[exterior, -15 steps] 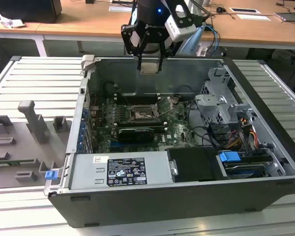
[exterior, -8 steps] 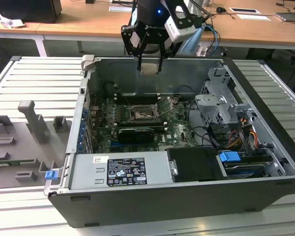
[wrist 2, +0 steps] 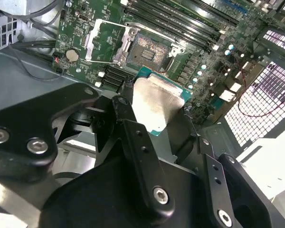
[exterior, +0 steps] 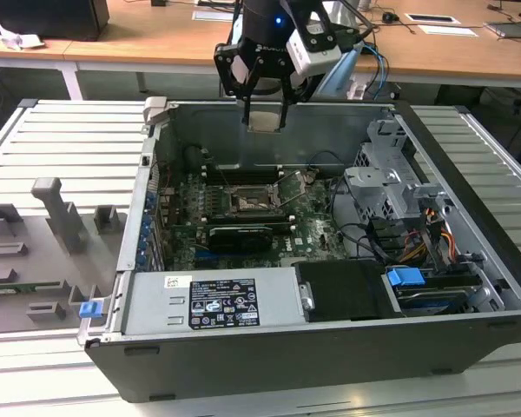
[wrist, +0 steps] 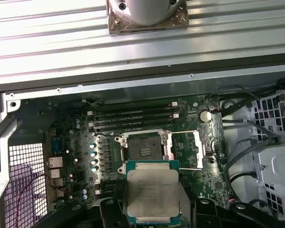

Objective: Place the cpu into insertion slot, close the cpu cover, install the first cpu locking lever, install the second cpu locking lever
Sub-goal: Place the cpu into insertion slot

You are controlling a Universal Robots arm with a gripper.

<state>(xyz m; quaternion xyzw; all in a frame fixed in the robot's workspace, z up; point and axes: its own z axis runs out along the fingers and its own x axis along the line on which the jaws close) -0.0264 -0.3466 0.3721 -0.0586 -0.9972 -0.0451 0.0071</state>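
Observation:
My gripper (exterior: 264, 111) hangs above the open computer case, shut on the cpu (exterior: 265, 120), a flat square chip with a dull silver top. In both wrist views the cpu (wrist: 152, 192) (wrist 2: 154, 102) sits level between the black fingers (wrist 2: 133, 137). Below it on the green board is the insertion slot (exterior: 247, 202) (wrist: 142, 148) (wrist 2: 149, 46), a square black socket with a dark, bare centre. The cpu cover (wrist: 203, 149) (wrist 2: 104, 42), a thin silver frame, stands swung open beside the socket. A thin locking lever (exterior: 288, 193) sticks up near the socket.
Long black memory slots (wrist: 133, 118) run beside the socket. A black card (exterior: 240, 236) lies across the board nearer the labelled power supply (exterior: 213, 304). A metal drive cage (exterior: 391, 187) with cables stands at the exterior view's right, and a grey fixture tray (exterior: 52, 230) at its left.

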